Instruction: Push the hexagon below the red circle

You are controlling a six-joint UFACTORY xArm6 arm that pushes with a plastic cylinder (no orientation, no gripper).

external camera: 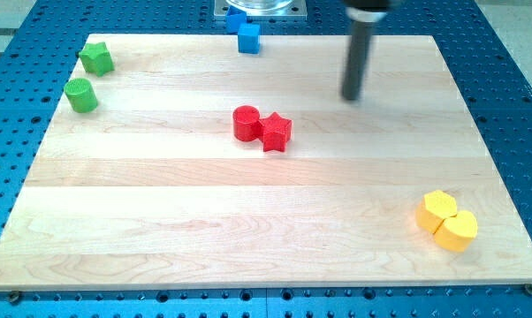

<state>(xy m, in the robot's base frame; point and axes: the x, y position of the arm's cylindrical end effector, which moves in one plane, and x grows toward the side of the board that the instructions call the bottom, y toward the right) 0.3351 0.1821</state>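
Observation:
A yellow hexagon lies near the board's lower right corner, touching a yellow heart-shaped block. The red circle sits near the board's middle, touching a red star on its right. My tip is above and to the right of the red pair, far above the yellow hexagon and to its left, touching no block.
A green star-like block and a green cylinder sit at the upper left. A blue cube stands at the top edge, with another blue block behind it. The wooden board lies on a blue perforated table.

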